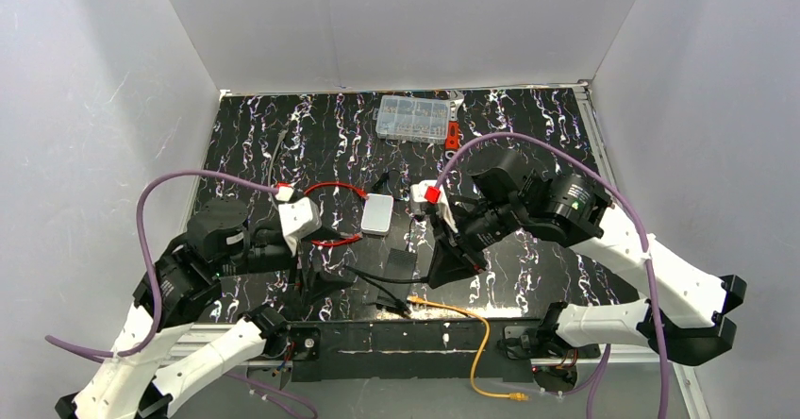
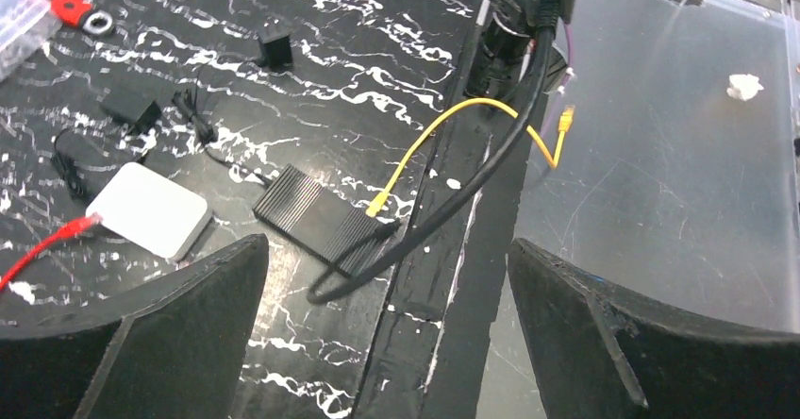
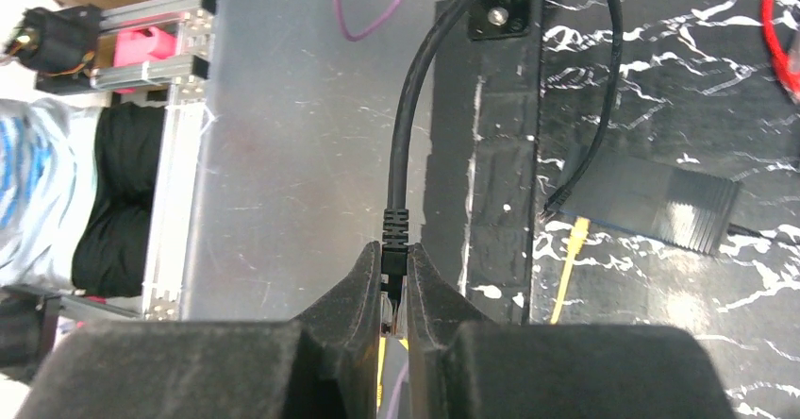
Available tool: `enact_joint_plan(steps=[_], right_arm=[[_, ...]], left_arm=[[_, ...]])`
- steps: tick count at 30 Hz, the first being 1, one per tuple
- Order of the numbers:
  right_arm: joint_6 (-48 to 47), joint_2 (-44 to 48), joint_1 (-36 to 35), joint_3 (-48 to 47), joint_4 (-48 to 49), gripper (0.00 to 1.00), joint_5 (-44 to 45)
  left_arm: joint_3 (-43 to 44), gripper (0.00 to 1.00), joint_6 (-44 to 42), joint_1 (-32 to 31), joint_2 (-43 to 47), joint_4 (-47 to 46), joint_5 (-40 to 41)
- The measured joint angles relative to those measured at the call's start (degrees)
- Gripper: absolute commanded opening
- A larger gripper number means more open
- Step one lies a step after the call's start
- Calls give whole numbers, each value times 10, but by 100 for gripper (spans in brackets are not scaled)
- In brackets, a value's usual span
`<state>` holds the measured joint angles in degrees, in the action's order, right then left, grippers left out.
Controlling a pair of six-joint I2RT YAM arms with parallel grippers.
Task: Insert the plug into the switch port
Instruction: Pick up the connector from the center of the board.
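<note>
The switch [image 2: 311, 213] [image 3: 651, 202] [image 1: 401, 268], a flat black box, lies on the marbled mat near its front edge. An orange cable's plug [image 2: 377, 202] [image 3: 577, 235] meets the switch's blue-edged port face; how deep it sits I cannot tell. That cable's other end [image 2: 566, 117] [image 1: 517, 397] lies loose off the mat. My right gripper [image 3: 396, 249] [image 1: 443, 270] is shut on the booted plug of a thick black cable [image 3: 401, 155], held above the front edge. That cable loops back to the switch. My left gripper [image 2: 387, 244] [image 1: 321, 292] hangs wide open to the left of the switch, holding nothing.
A white-grey rounded box [image 2: 151, 209] [image 1: 377, 214] sits beside the switch with a red wire [image 2: 47, 244] at it. A small black adapter [image 2: 275, 46] and a clear parts case [image 1: 412, 117] lie farther back. A black rail [image 1: 406, 339] runs along the front edge.
</note>
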<state>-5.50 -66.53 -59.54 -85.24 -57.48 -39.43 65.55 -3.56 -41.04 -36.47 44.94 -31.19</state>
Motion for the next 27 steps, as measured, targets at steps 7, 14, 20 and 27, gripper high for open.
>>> enact_joint_plan(steps=[7,14,20,27], right_arm=[[-17,-28,11,-50,-23,1,-82],[-27,-71,15,-89,-30,1,-134],[-24,-96,22,-95,-31,1,-144],[-14,-98,34,-99,-29,1,-144]], left_arm=[[-35,98,-53,0,13,-25,-74],[-52,90,-73,0,10,-40,-116],[-59,43,-74,0,10,-50,-135],[-60,0,-73,0,11,-55,-155]])
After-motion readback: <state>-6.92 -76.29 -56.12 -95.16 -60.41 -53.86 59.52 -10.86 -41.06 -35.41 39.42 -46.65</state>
